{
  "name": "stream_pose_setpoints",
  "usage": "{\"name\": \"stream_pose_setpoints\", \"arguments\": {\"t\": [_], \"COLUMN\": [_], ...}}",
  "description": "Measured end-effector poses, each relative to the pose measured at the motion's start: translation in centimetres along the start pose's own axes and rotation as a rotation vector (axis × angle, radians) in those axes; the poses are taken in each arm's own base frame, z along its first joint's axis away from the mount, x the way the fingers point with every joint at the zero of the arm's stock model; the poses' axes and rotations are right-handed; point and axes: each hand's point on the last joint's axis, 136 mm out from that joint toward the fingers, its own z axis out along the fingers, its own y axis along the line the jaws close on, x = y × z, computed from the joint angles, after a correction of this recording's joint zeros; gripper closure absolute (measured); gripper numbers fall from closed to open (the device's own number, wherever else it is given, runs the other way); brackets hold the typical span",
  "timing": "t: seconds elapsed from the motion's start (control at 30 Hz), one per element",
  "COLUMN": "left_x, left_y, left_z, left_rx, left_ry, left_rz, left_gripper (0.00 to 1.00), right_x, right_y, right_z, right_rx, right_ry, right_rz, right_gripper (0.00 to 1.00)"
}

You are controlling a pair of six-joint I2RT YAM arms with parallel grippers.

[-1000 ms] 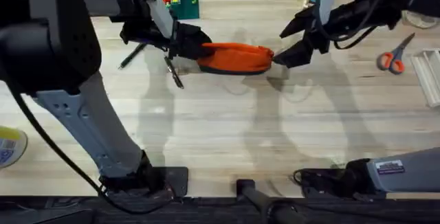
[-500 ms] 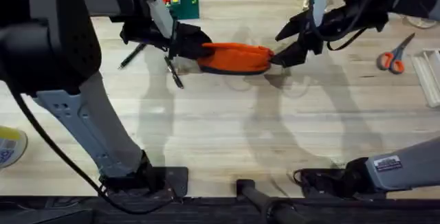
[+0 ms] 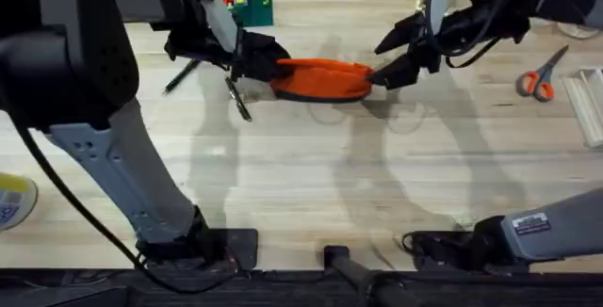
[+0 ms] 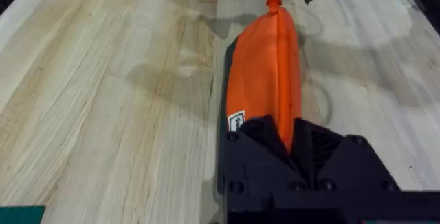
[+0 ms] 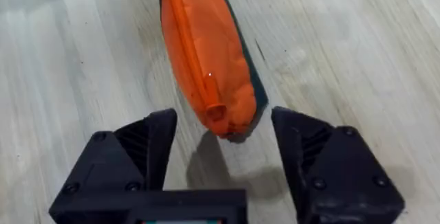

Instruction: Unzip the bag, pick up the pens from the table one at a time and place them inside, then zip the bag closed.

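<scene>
Under the left gripper [image 4: 292, 138], bag [image 3: 322, 79] end hidden, apparently pinched

Bag [image 3: 322, 79]: orange fabric pouch, dark base, lying lengthwise on the table [image 3: 301, 175] toward its far side; zipper seam runs along the top ridge. Two thin black pens [image 3: 237, 99] lie on the wood near its left end

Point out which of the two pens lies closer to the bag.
The pen lying just below the left gripper, close to the bag's left end. The other pen lies farther left, beyond the gripper, well away from the bag.
</scene>
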Motion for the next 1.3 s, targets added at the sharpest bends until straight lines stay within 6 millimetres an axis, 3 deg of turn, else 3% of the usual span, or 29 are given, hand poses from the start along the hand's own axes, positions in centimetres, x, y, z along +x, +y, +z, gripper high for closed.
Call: {"name": "stream_pose_setpoints", "arguments": {"t": [0.77, 1.3], "left_x": [0.0, 0.0], "left_y": [0.0, 0.0], "left_z": [0.0, 0.0], "left_rx": [0.0, 0.0], "left_ry": [0.0, 0.0], "left_rz": [0.0, 0.0], "left_gripper": [0.96, 0.96], "right_x": [-0.1, 0.6], "right_y": [0.1, 0.0], "right_z": [0.8, 1.5], "right_rx": [-0.042, -0.065], "right_ry": [-0.036, -0.028], "right_rz": [0.013, 0.036], "right_gripper": [0.219, 0.4]}}
